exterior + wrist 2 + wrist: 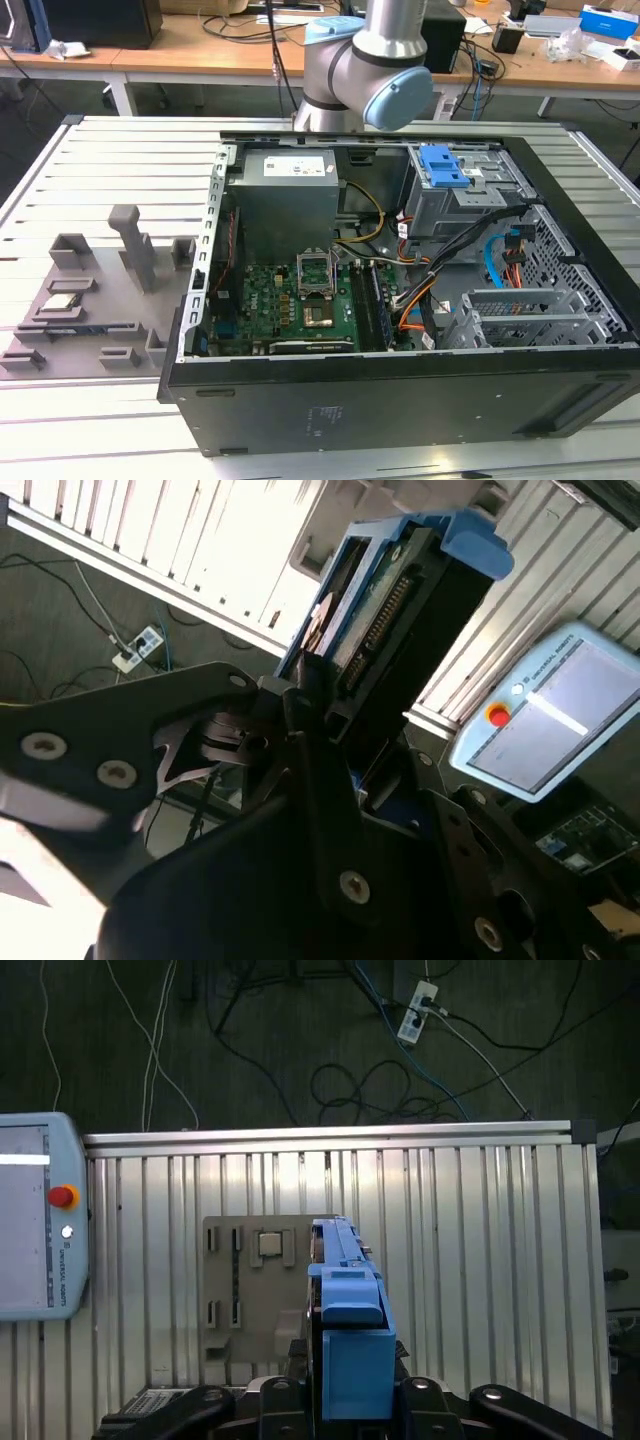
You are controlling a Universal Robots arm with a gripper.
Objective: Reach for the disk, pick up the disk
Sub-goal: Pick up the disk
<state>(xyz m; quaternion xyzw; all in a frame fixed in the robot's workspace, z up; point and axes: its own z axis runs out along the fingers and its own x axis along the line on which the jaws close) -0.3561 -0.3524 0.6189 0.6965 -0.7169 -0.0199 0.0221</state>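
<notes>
One arm [370,60] held high | tool [350,1392] clamped on disk [345,1300] — edge-on above slatted table [480,1260]

Disk [348,1350]: apparently smooth plastic edging.

Disk [348,1300] in my claw [350,1405], above the table [480,1260]; on it, computer case [400,400] centre-right, parts tray [110,325] at the exterior view's left.
</notes>
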